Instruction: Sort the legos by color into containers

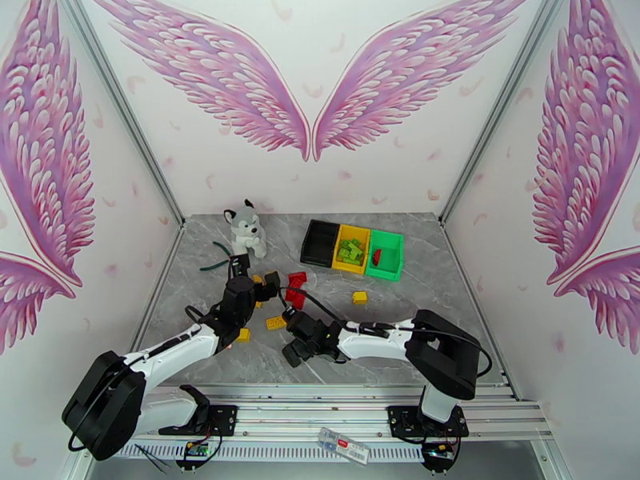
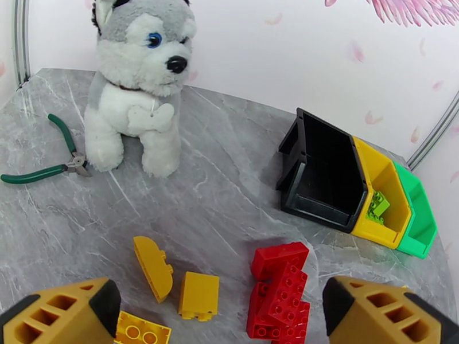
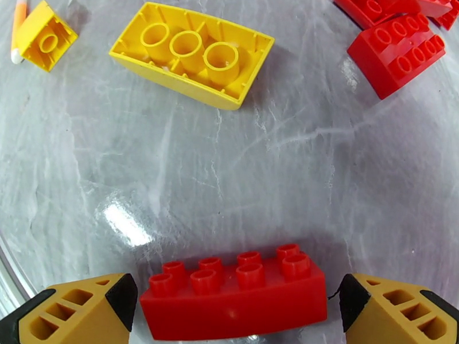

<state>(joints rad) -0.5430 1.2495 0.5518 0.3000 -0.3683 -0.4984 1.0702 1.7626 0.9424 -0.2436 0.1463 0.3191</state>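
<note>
Red lego (image 3: 232,299) lies on the desk (image 3: 229,167) between the right jaws, wide open, pads (image 3: 123,296) just beside its ends. Grasp step, I think: next they should close, lift, carry it to the containers (image 1: 322,240) far ahead. Left jaws open, empty.

Left arm (image 1: 172,346) reaches far and right from its base, forearm low. Left gripper (image 2: 221,305): jaws wide apart. Right arm (image 1: 376,339) bends at the elbow, forearm pointing left. Right gripper (image 3: 238,305) faces down, jaws apart.

3 bins (image 1: 322,243), 1 plush husky (image 1: 244,228), 1 pair of pliers (image 2: 73,163), and legos (image 1: 297,282) in 3 colours, too bunched to count.
</note>
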